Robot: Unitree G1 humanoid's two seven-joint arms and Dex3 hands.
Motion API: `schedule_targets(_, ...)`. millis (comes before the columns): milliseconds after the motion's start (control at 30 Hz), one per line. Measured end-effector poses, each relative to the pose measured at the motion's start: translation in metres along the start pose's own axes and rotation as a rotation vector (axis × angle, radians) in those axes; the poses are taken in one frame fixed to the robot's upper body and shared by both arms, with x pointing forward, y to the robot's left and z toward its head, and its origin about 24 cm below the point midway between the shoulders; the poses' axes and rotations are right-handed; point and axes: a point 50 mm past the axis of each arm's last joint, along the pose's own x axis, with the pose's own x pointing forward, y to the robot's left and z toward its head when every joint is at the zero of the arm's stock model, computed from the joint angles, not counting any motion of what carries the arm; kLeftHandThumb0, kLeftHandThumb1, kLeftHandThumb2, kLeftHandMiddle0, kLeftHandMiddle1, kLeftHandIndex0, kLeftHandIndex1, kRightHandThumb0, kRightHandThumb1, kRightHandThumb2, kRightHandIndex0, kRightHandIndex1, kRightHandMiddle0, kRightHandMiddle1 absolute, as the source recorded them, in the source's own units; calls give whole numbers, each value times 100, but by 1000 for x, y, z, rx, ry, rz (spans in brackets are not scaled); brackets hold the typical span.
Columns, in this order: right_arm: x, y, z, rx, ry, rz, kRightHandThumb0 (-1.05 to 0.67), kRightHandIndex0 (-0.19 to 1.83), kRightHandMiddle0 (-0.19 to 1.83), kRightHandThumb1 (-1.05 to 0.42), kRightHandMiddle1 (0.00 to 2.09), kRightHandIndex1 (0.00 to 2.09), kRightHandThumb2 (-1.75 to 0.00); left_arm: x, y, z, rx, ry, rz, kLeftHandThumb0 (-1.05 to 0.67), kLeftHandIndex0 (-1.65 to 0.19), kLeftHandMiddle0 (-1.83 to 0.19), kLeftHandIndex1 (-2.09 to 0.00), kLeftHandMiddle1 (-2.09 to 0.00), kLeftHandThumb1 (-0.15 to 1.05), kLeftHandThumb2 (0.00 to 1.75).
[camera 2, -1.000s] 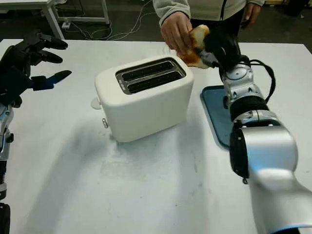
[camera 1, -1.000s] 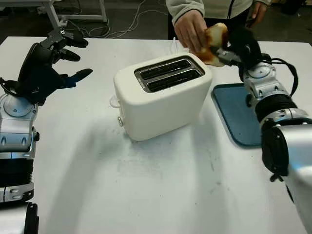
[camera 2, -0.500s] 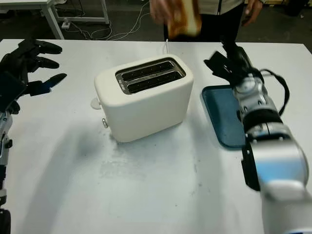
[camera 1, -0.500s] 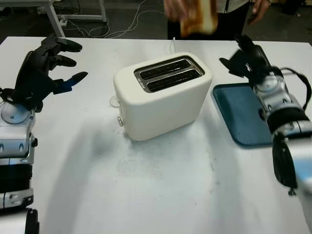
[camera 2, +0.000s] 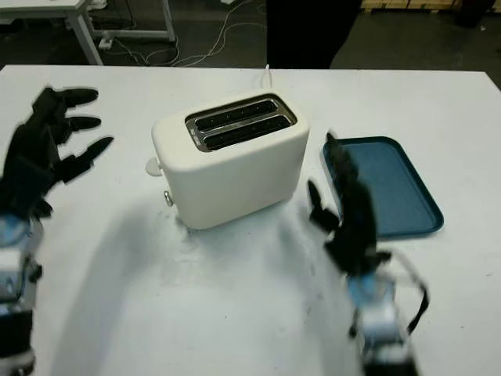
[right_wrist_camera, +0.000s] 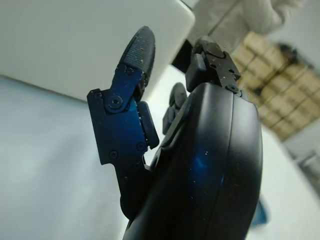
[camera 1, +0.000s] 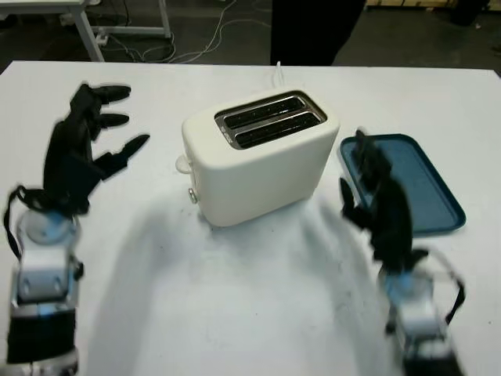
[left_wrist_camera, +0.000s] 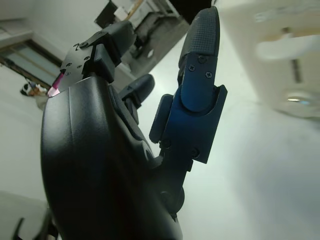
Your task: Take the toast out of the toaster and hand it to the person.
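Toast is nowhere in either slot of the toaster (camera 1: 262, 153): handover step looks finished.

The white toaster stands mid-worktop (camera 1: 235, 298), its two slots dark and empty, and where the toast is I cannot tell. The right robot hand (camera 1: 377, 207) hangs open and empty just right of the toaster, near the blue tray (camera 1: 423, 184). The left robot hand (camera 1: 82, 149) is open, well left of it. A person (camera 1: 313, 31) stands at the far edge. I judge nothing remains but parking both arms.

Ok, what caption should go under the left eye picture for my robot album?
Empty toaster between the robot's open left hand and open right hand, blue tray alongside.
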Motion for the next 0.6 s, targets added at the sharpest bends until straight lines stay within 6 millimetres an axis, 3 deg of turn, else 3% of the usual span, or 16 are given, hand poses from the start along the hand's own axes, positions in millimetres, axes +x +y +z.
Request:
schedule_targets(233,-5,12,-4,45,69,-31,-59,8,8,-92,0,0,-77,-38,-37,-35,-166,125,-4,-77,0,0,-75,-89,92,31)
schedule_targets(600,-5,11,-10,26,151,-80,-58,9,8,-92,0,1,-75,-48,-54,-51,-162,169,48,-81,-4,0,-76,-100,92,48)
